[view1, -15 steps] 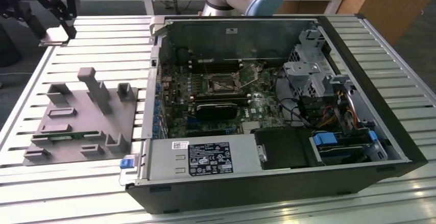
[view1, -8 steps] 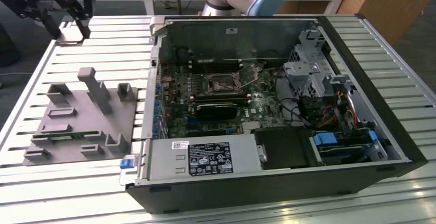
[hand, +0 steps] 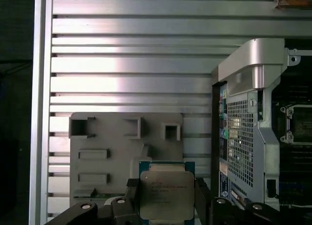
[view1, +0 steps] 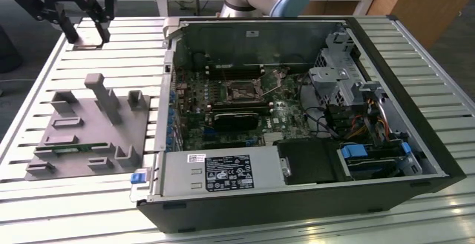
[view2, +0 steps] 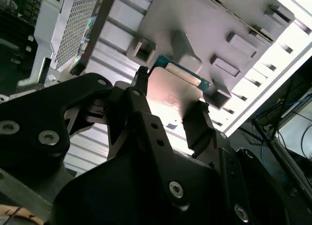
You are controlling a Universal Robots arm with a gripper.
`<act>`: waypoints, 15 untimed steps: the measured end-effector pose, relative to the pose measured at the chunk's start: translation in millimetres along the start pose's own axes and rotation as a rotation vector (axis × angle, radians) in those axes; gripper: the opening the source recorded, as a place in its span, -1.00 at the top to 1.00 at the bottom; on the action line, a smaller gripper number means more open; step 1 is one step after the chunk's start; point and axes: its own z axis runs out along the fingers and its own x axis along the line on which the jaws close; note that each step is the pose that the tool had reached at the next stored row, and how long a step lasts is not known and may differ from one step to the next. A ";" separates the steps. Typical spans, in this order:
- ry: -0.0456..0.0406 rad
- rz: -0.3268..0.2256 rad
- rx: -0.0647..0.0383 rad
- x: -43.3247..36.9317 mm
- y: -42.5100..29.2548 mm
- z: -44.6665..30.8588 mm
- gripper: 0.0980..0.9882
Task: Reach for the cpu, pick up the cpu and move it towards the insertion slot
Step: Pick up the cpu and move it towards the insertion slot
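Note:
My gripper hangs at the far corner of the table on the exterior view's left, shut on the cpu. In the first wrist view the cpu shows its silvery square top, clamped between the two black fingers of the gripper. The second wrist view has the cpu flat between the gripper tips, held above the grey fixture. The insertion slot is a dark square socket on the green board inside the open case, well off to the exterior view's right of the gripper; its edge shows too.
The grey fixture with upright posts lies on the slatted table, a green memory stick in it. The open computer case has a raised metal wall between gripper and socket. A black block sits beside the socket.

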 end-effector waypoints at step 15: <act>-0.0014 0.001 0.000 -52.8 0.5 2.7 0.00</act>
